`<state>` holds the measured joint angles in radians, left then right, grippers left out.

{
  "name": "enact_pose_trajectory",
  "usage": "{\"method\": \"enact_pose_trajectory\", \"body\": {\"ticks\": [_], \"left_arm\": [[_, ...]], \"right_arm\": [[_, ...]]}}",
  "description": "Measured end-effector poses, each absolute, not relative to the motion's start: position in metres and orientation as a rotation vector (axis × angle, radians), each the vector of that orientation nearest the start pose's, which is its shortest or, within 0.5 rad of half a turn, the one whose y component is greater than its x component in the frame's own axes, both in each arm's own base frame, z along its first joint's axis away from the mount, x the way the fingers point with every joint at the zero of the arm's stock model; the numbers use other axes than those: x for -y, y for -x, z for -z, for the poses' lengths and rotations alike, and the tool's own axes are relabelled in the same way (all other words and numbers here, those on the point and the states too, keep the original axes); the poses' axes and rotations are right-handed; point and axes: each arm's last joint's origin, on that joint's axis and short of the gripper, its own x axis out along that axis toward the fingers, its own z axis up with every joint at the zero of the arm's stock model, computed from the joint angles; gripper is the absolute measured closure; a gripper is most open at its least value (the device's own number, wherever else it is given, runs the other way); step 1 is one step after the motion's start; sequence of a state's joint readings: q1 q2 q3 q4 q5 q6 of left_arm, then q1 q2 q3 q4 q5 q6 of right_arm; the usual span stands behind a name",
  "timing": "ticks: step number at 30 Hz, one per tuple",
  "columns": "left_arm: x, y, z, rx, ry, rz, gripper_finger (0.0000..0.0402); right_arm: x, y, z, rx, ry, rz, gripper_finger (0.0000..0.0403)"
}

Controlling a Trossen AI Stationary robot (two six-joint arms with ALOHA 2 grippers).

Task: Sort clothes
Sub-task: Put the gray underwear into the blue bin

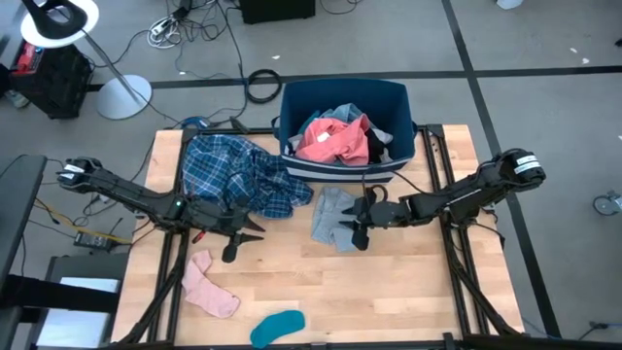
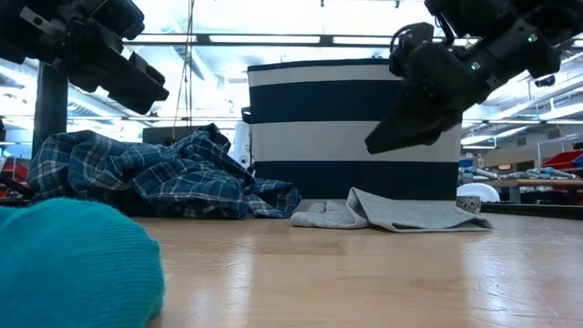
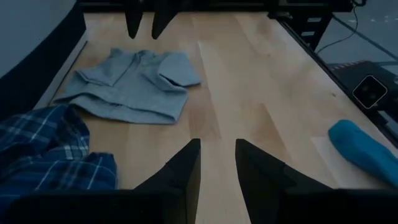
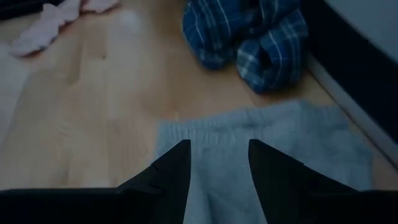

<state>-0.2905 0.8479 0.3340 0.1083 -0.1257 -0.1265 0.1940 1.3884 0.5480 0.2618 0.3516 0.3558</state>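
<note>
While some clothes (image 1: 340,139) already fill the bin (image 1: 398,107), the plaid shirt (image 1: 233,170), grey garment (image 1: 331,215), pink sock (image 1: 207,287) and teal sock (image 1: 276,328) remain on the table (image 1: 408,292), the right claw (image 1: 359,233), parted and empty, above the grey garment, the left claw (image 1: 240,245) likewise parted and empty.

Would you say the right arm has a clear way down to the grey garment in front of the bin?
Probably yes: the right gripper hangs open just above the grey garment, nothing lies between them, and the plaid shirt sits off to one side.

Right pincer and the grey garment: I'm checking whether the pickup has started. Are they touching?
Apart. The low view shows the right pincer hanging open above the grey garment, the striped bin showing between them.
</note>
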Motion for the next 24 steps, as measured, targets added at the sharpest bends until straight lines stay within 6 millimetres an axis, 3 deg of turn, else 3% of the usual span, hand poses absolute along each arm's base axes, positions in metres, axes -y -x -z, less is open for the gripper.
{"method": "enact_pose_trajectory", "body": {"ticks": [5, 10, 17, 24], "left_arm": [[0.047, -0.171, -0.196, -0.393, 0.029, 0.141, 0.0296], [0.047, -0.171, -0.197, -0.385, 0.028, 0.142, 0.0296], [0.047, -0.171, -0.197, -0.384, 0.028, 0.142, 0.0296], [0.047, -0.171, -0.197, -0.383, 0.026, 0.144, 0.0296]], "right_arm": [[-0.040, -0.257, -0.162, -0.524, -0.180, 0.252, 0.0240], [-0.040, -0.258, -0.135, -0.553, -0.181, 0.284, 0.0239], [-0.032, -0.273, -0.108, -0.528, -0.104, 0.352, 0.0239], [-0.032, -0.286, -0.079, -0.516, -0.148, 0.380, 0.0239]]}}
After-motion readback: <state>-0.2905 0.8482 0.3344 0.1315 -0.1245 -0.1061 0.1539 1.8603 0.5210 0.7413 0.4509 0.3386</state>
